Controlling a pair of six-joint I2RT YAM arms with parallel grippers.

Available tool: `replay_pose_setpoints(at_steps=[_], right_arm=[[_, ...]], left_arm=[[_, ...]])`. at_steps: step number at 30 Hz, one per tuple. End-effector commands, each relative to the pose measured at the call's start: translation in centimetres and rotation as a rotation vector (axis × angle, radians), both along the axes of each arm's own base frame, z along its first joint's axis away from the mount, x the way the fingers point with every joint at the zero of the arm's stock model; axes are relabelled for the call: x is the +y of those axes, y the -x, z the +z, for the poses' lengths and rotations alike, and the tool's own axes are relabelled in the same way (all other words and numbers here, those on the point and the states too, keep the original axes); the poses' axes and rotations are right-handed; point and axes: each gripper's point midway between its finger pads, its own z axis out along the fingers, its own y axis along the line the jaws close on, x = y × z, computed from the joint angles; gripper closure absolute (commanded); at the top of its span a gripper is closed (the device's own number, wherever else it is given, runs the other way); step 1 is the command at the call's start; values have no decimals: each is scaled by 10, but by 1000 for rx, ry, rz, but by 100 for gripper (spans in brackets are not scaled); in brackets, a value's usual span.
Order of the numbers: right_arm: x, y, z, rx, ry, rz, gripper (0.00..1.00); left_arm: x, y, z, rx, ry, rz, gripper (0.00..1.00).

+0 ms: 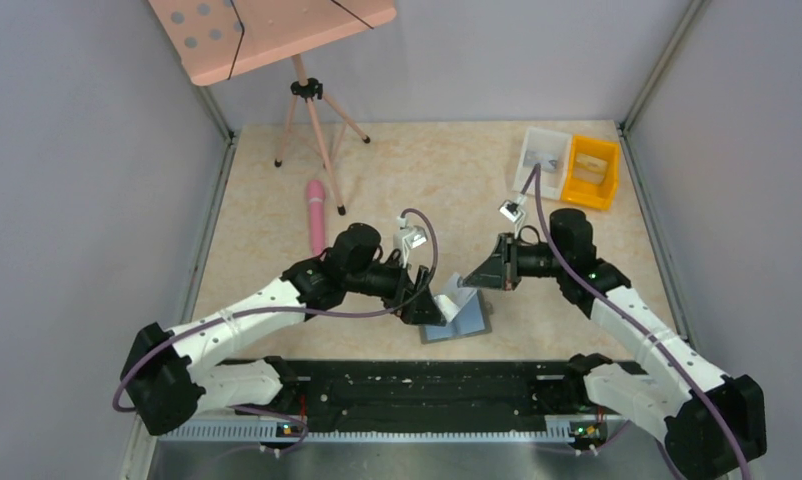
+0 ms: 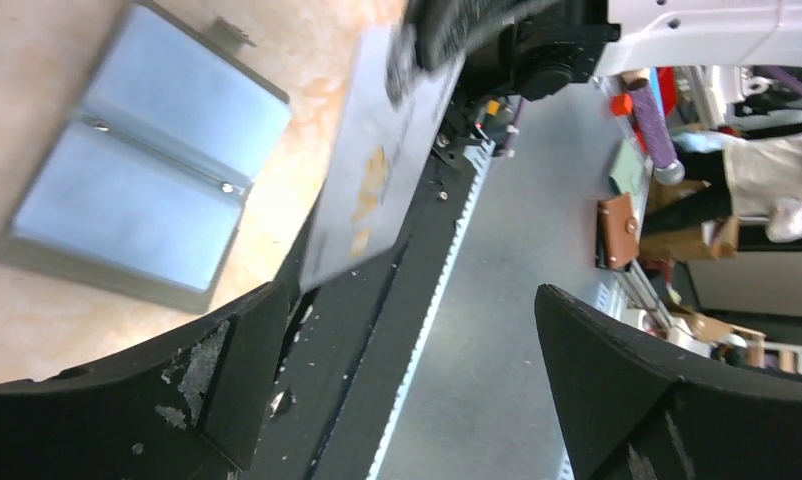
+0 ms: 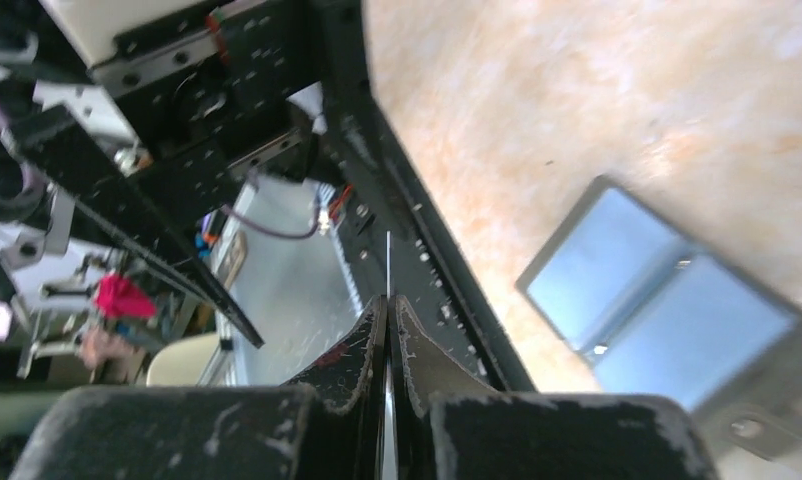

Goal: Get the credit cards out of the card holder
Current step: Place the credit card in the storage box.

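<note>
Gripper, right (top view): the right gripper is pinched on a pale card, holding it tilted well above the open card holder near the table's front edge.
Gripper, left (top view): the left gripper is just beside the card; its jaw state is unclear here.
Surroundings: pink cylinder, tripod, white bin and yellow bin are well away from the holder; nothing obstructs.
Left wrist: fingers spread wide, empty. The card hangs ahead; the holder lies flat, blue-grey panels bare.
Right wrist: fingers closed on the card, seen edge-on.
Handling (judgement): card probably light, stiff, slick; grip the free short edge. The holder may slide.
</note>
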Motion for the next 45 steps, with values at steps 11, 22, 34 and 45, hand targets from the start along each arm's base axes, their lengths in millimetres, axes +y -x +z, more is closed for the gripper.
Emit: replay_pose_setpoints(at_steps=[11,22,34,45], right_arm=[[-102,-139,16,-73,124,-682,100],[-184,-253,34,-222,273,-1107,100],[-254,-356,9,-220,260,-1237,100],[-264,-426,-38,-113,235,-1268,100]], left_arm=[[67,-78,-6,-381,-288,436,1],[132,-97,-4,-480,-545,643,1],[140,-95,5,-568,-560,584,1],[160,-106,17,-644,-571,700,3]])
